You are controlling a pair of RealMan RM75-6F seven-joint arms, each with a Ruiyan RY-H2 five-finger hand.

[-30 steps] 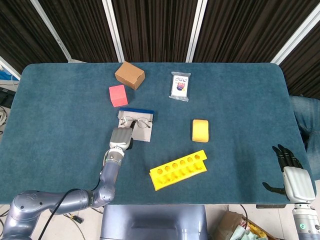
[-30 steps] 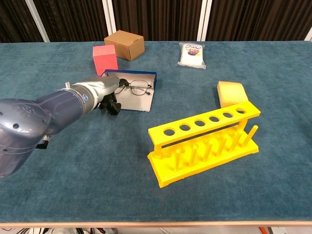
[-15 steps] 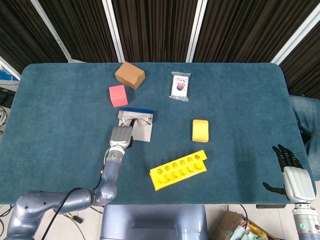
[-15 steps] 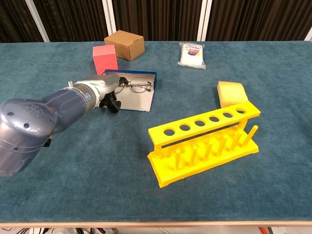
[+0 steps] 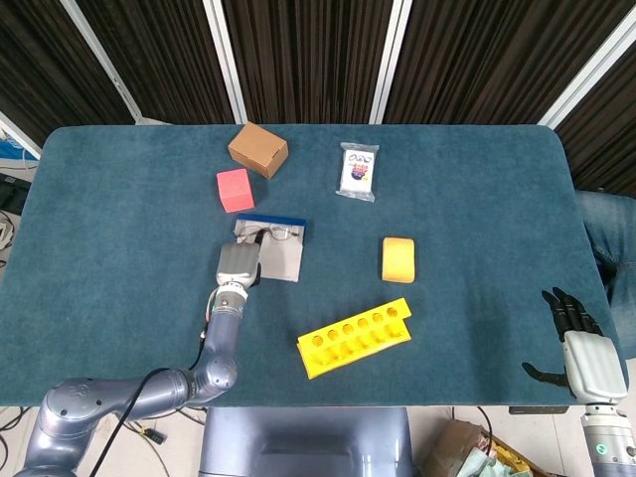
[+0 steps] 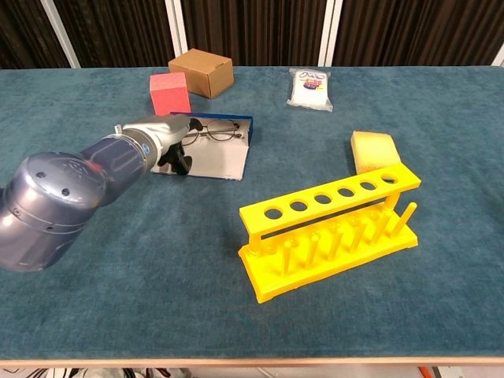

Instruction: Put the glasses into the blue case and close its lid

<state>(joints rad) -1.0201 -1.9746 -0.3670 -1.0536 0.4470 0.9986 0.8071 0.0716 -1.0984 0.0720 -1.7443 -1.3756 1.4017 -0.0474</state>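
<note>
- Glasses (image 6: 211,132) lie in the open case (image 6: 228,161) — lid not yet closed.
- Left hand (image 6: 175,142) at the glasses' middle; grip unclear.
- Right hand (image 5: 579,343) idle, fingers spread, empty.

On the counter (image 6: 118,276) the left hand (image 6: 169,138) is at the glasses (image 6: 211,131) in the open blue case (image 6: 213,153). Behind stand a pink cube (image 6: 169,93) and a brown box (image 6: 201,72). A yellow rack (image 6: 335,232) stands in front, near a sponge (image 6: 373,150).
</note>
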